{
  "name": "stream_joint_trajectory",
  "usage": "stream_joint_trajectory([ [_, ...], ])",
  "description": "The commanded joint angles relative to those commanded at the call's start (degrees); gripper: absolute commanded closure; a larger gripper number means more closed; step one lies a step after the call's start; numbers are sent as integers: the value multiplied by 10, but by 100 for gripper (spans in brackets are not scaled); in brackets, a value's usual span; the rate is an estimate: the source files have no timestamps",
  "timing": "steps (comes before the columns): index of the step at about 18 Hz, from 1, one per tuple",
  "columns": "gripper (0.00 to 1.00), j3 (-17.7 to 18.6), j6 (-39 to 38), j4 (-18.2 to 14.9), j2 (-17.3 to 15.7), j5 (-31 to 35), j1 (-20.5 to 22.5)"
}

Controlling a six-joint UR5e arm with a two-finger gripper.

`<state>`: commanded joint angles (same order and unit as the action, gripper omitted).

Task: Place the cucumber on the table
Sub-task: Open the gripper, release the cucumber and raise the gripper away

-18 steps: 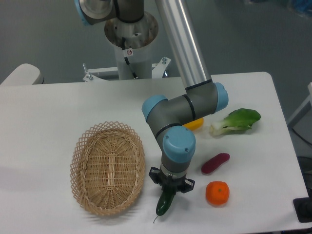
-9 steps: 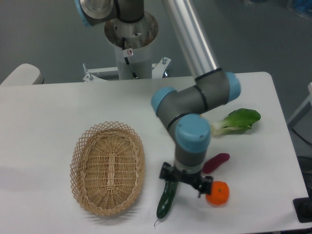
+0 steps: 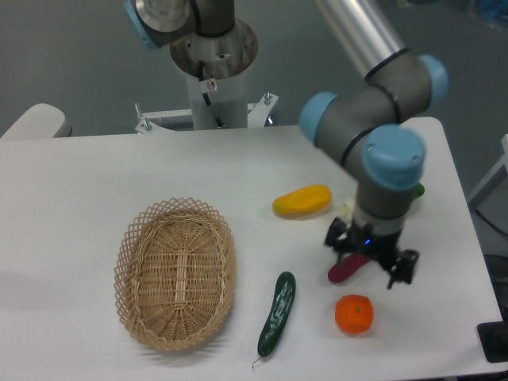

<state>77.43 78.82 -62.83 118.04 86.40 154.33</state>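
Observation:
The cucumber [image 3: 275, 313], dark green with a thin stem tail at its lower end, lies flat on the white table [image 3: 95, 175], just right of the basket. Nothing touches it. My gripper [image 3: 370, 254] hangs to its right, above the short purple piece [image 3: 343, 272], well apart from the cucumber. Its fingers [image 3: 403, 266] stand spread and hold nothing.
A woven wicker basket [image 3: 175, 273] stands at the left front. A yellow mango-like fruit [image 3: 302, 201] lies mid-table. An orange [image 3: 354, 313] sits near the front edge. A leafy green bok choy [image 3: 418, 190] is mostly hidden behind my arm.
My gripper has let go of the cucumber, which now lies on the table. The arm has swung away to the right and risen, uncovering the yellow fruit.

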Motion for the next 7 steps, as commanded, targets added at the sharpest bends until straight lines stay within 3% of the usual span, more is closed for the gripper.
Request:
stream_joint_trajectory([
  [3,0,-2,60,-14,-6,0,18],
  [7,0,-1,63,-14,-6,-1,20],
])
